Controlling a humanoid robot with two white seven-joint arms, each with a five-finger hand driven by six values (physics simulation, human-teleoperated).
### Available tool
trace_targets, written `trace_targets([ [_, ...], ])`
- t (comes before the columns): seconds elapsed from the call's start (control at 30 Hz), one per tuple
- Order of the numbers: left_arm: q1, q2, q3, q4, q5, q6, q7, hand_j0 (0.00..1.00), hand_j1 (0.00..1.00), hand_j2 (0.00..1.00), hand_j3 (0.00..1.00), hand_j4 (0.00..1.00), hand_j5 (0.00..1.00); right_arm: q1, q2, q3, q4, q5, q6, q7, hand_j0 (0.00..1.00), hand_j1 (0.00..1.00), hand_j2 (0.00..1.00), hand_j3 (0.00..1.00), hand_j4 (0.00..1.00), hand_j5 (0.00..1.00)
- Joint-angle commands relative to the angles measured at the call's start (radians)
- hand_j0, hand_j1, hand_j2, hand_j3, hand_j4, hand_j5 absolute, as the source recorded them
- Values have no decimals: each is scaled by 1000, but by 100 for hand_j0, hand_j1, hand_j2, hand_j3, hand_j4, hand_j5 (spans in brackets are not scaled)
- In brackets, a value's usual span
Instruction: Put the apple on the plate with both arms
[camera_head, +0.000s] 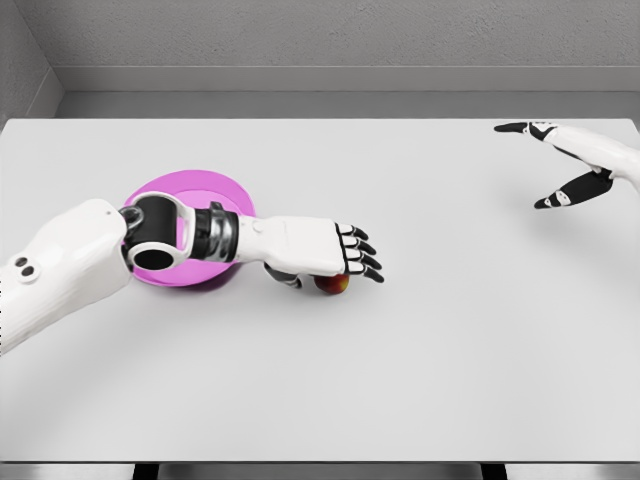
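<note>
left hand (318, 250) lies low over the tabletop (420, 360), palm down, fingers (362, 255) extended to the right and not clenched. the apple (333, 284) sits on the tabletop under the near edge of that hand, partly hidden; whether the fingers grasp it cannot be told. the plate (215, 190), pink, lies to the left, apart from the apple, with the left forearm crossing over it. right hand (572, 160) hovers at far right, fingers spread, released, holding nothing.

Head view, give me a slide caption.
Left hand over apple beside pink plate; right hand open, far right.
</note>
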Motion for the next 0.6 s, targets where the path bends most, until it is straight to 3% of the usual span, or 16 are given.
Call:
trace_targets([
  [0.0, -3, -23, 0, 32, -7, 1, -4, 99, 99, 99, 99, 99, 99, 0, -1, -1, 0, -8, 3, 0, 100, 100, 100, 100, 100, 100],
  [0.17, -3, -26, 0, 38, -9, 1, -4, 99, 99, 99, 99, 99, 99, 0, -1, -1, 0, -8, 3, 0, 100, 100, 100, 100, 100, 100],
  [0.57, -5, -24, -8, 39, -31, 1, -6, 86, 86, 86, 86, 86, 86, 0, -1, 1, 0, -8, 3, 0, 100, 100, 100, 100, 100, 100],
])
